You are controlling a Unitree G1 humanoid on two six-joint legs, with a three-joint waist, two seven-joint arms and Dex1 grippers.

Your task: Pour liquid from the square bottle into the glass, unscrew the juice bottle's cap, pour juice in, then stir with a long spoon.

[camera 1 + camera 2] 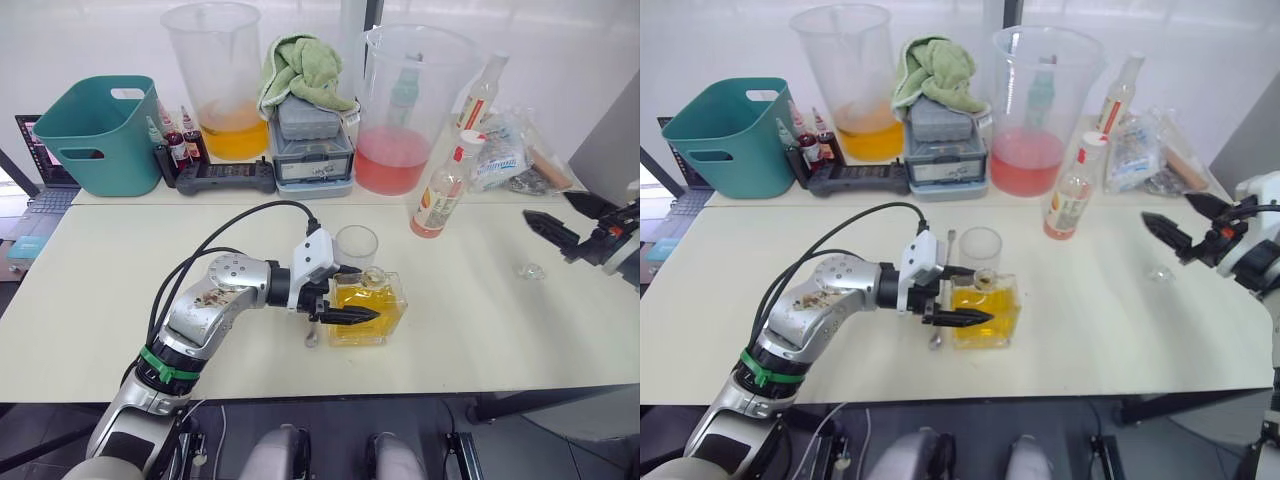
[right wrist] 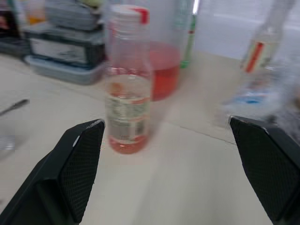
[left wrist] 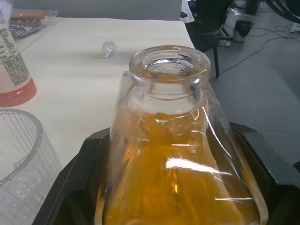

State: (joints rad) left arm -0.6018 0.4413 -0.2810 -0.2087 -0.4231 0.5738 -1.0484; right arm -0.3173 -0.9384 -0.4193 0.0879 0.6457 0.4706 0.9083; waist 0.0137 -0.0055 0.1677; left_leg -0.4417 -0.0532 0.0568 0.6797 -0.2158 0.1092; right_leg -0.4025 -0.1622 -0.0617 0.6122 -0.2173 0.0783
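From the left eye view, the left hand point(image 1: 345, 304) is closed around the square clear-glass bottle of amber liquid point(image 1: 372, 310), which is held up off the pale surface point(image 1: 480, 320) just in front of the ribbed clear drinking glass point(image 1: 356, 246). The handle of a long metal spoon point(image 1: 312, 336) pokes out beside the bottle's base. Further right stands the slim clear plastic juice bottle with pink juice and a red-and-white cap point(image 1: 443, 190), cap on. A small clear stopper point(image 1: 529, 270) lies on the surface near the right hand point(image 1: 553, 234), which hovers with its fingers spread wide and holding nothing.

The right eye view repeats this layout: the bottle gripped low on its body, the glass touching or nearly touching behind it.

In the left wrist view, the black fingers point(image 3: 70, 187) press both flat sides of the square bottle, whose open neck has no stopper. It is well filled, so likely heavy, and smooth glass is slippery and breakable; holding the flat faces near mid-body seems the securest grip for tipping.

In the right wrist view, the open fingers point(image 2: 77, 164) frame the juice bottle, well apart from it. Light thin plastic, it should be held by its body while the cap turns.
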